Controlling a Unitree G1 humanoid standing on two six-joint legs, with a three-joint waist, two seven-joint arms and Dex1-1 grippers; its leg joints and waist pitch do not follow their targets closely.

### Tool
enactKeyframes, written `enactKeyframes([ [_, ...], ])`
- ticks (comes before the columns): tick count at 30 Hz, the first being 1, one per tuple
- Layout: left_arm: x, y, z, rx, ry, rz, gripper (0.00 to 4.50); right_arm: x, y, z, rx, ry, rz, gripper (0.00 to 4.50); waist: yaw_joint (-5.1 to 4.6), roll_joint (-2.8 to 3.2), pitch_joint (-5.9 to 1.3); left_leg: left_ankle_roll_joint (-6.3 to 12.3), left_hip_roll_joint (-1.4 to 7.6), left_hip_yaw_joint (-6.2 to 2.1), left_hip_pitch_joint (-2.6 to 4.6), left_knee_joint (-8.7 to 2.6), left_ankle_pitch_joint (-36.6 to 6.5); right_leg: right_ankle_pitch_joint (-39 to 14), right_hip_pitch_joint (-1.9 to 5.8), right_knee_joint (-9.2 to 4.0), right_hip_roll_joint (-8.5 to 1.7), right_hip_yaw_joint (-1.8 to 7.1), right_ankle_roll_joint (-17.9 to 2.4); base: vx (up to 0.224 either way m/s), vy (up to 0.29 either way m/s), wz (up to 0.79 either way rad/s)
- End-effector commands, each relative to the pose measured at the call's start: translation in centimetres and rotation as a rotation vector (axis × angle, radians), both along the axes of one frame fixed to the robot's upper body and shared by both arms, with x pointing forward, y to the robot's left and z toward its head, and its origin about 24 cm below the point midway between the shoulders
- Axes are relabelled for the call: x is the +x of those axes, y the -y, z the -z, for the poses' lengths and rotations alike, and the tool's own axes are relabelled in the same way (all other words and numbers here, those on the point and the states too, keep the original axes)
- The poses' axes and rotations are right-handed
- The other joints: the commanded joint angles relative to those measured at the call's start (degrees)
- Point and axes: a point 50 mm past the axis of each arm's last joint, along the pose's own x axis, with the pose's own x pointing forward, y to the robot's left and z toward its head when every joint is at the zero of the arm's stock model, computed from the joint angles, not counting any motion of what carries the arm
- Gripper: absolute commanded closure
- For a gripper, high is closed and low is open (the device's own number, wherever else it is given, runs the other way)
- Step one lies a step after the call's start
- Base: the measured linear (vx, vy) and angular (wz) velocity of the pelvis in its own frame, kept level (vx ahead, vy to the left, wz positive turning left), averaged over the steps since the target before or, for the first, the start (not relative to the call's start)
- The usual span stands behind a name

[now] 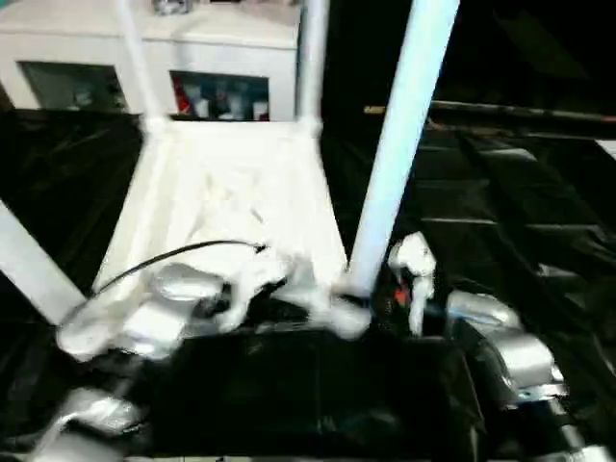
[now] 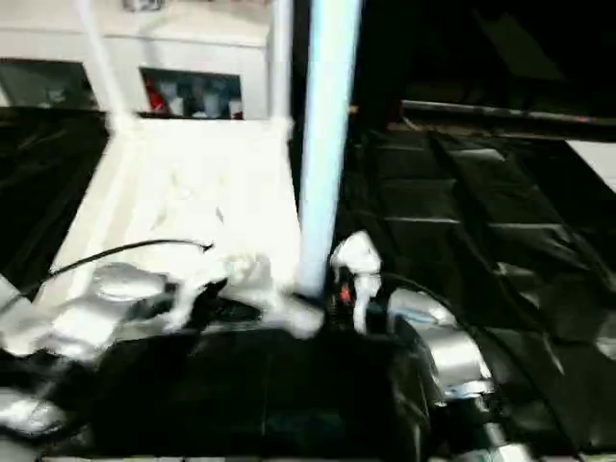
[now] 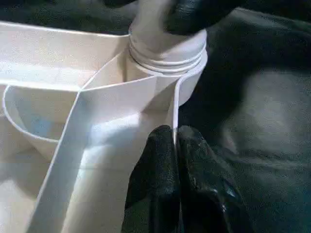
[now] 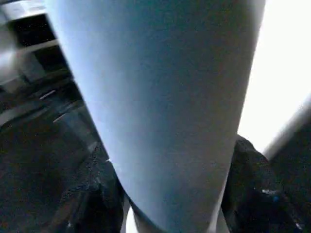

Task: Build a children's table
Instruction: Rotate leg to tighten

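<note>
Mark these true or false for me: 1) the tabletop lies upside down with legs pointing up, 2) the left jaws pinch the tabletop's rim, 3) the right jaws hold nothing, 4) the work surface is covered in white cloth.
1) True: the tabletop lies underside up and the legs rise from its corners.
2) True: the left gripper is shut on the thin rim wall beside a corner socket.
3) False: the right gripper has its jaws around the near leg.
4) False: the work table has a black cover.

I see the upturned table top on black cover. Near-right leg upright in its corner socket, two far legs standing.
</note>
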Motion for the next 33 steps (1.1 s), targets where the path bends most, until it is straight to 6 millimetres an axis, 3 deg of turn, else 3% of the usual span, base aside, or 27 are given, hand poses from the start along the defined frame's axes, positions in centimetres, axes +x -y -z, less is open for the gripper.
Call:
enactKeyframes([
  [1,0.8,2.0,1.0,0.024,0.022,-0.109,4.5,0.5,-0.1,2.0,-0.043,-0.091,0.224,2.43,0.06,0.03,-1.98,-2.23,2.32,-1.64,0.71,-4.31,-20.0,-26.2,0.85,-5.81,-3.45,2.55,-7.6,0.0,0.0,0.0],
  [2,1.3,2.7,1.0,0.033,0.05,-0.154,4.5,0.8,-0.6,2.1,-0.043,-0.088,0.286,2.44,0.1,0.39,-2.05,-2.64,2.2,-1.79,0.93,-4.19,-20.8,-27.9,0.67,-5.98,-3.64,2.57,-7.0,0.0,0.0,0.0],
  [4,1.8,3.8,0.9,0.039,0.082,-0.198,4.5,1.2,-1.4,2.1,-0.031,-0.088,0.348,2.45,0.11,0.11,-2.18,-2.47,2.19,-1.92,0.74,-4.28,-20.5,-28.8,0.92,-6.3,-3.62,2.41,-5.8,0.0,0.0,0.0],
  [5,2.1,4.6,0.8,0.038,0.096,-0.219,4.5,1.4,-2.2,2.0,-0.019,-0.086,0.377,2.46,0.1,0.47,-1.98,-2.41,2.22,-1.92,0.89,-4.36,-21.3,-29.1,0.55,-6.5,-3.56,2.41,-5.6,0.0,0.0,0.0],
  [7,2.2,5.3,0.7,0.036,0.11,-0.221,4.5,1.6,-3.3,1.9,-0.003,-0.086,0.384,2.46,-0.02,0.34,-2.2,-2.35,2.16,-2.06,0.61,-4.47,-21.3,-28.5,0.85,-6.43,-3.52,2.29,-5.3,0.0,0.0,0.0],
  [13,1.9,5.7,0.6,0.031,0.113,-0.173,4.5,1.4,-5.1,0.9,0.022,-0.021,0.251,2.46,0.11,0.35,-2.26,-1.37,2.28,-1.73,0.3,-4.57,-20.0,-21.0,1.04,-5.84,-3.31,2.56,-7.3,0.0,0.0,0.0],
  [14,1.8,5.2,0.6,0.033,0.108,-0.156,4.5,1.4,-4.7,0.5,0.047,-0.013,0.224,1.92,0.19,0.34,-2.32,-1.12,2.25,-1.7,0.3,-4.52,-19.6,-20.7,1.13,-5.79,-3.37,2.58,-7.5,0.0,0.0,0.0],
  [17,1.7,4.6,0.8,0.033,0.099,-0.13,4.5,1.5,-4.0,0.1,0.065,-0.004,0.196,1.73,0.25,0.33,-2.36,-0.44,2.31,-1.58,0.28,-4.41,-19.1,-20.5,1.15,-5.79,-3.44,2.66,-7.8,0.0,0.0,0.0],
  [22,0.7,2.6,1.0,0.017,0.039,-0.028,4.5,1.0,-2.2,-0.7,0.007,0.018,0.016,1.32,0.51,0.32,-2.48,0.97,2.37,-1.51,-0.29,-4.27,-15.1,-17.3,1.89,-5.23,-3.41,2.56,-8.7,0.0,0.0,0.0],
  [24,0.0,1.6,0.7,-0.021,0.013,0.061,4.5,0.4,-0.9,-0.9,-0.031,0.001,-0.088,1.32,0.5,0.25,-2.48,1.45,2.42,-1.45,-0.35,-4.24,-13.8,-15.2,2.15,-4.9,-3.24,2.57,-9.3,0.0,0.0,0.0],
  [26,-0.8,0.1,0.6,-0.036,-0.039,0.139,4.5,-0.3,0.6,-1.2,-0.06,-0.015,-0.194,1.32,0.57,0.56,-2.58,2.12,2.59,-1.23,-0.03,-4.03,-12.8,-11.6,1.8,-4.5,-3.24,2.67,-11.2,0.0,0.0,0.0],
  [31,-1.4,-1.2,0.7,-0.024,-0.102,0.168,4.5,-1.0,1.5,-1.5,-0.083,-0.037,-0.303,1.32,1.19,0.74,-2.94,3.33,2.74,-0.91,0.21,-3.49,-8.4,-2.0,1.98,-3.15,-3.0,2.51,-14.8,0.0,0.0,0.0],
  [33,-1.5,-1.8,0.7,-0.028,-0.122,0.17,4.5,-1.4,1.7,-1.4,-0.089,-0.061,-0.341,1.32,1.32,0.57,-2.86,3.54,2.68,-0.85,0.05,-3.4,-8.1,-1.7,2.11,-3.01,-3.06,2.47,-15.2,0.0,0.0,0.0],
])
